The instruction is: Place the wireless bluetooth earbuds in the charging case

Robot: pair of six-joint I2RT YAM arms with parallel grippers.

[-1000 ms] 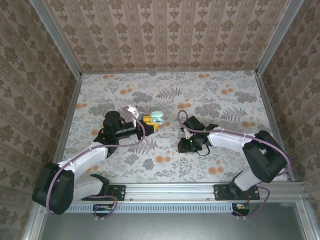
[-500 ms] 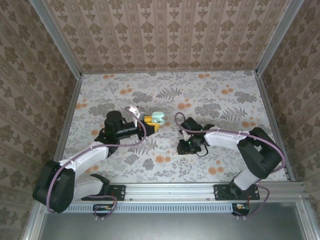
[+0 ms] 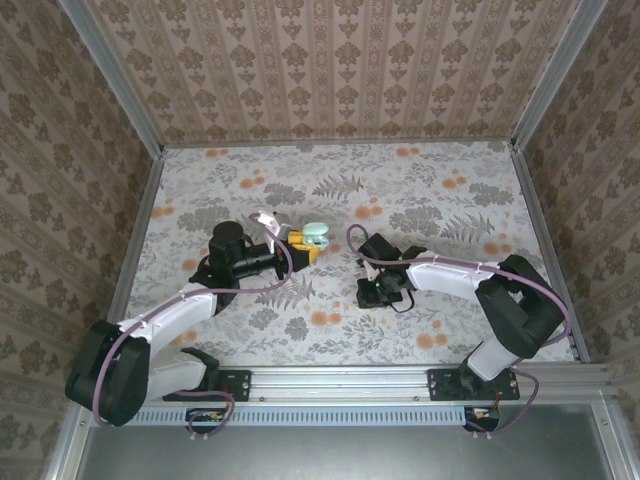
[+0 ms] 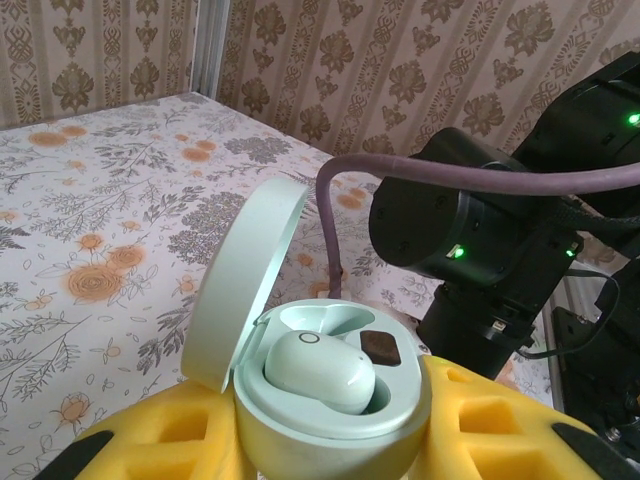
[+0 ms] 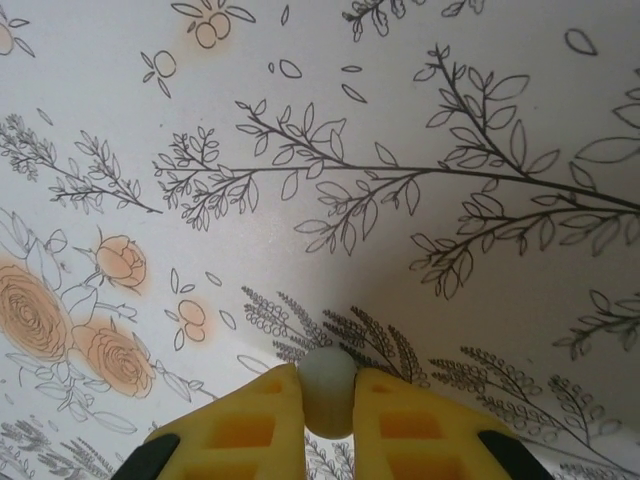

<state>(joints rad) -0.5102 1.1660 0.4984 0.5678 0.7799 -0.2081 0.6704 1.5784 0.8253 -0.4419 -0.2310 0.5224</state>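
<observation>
The mint-green charging case sits between the yellow pads of my left gripper, which is shut on it. Its lid stands open to the left. One earbud lies in a socket; the socket behind it is empty. In the top view the case is left of centre at my left gripper. My right gripper points down at the table, shut on a second pale earbud between its pads. In the top view it stands right of the case.
The table is covered in a floral cloth. Patterned walls close it in at the back and both sides. The right arm's black wrist stands just behind the case in the left wrist view.
My right gripper's jaws have closed onto the earbud on the table, and that arm has shifted slightly left. The left arm and case have not moved.
</observation>
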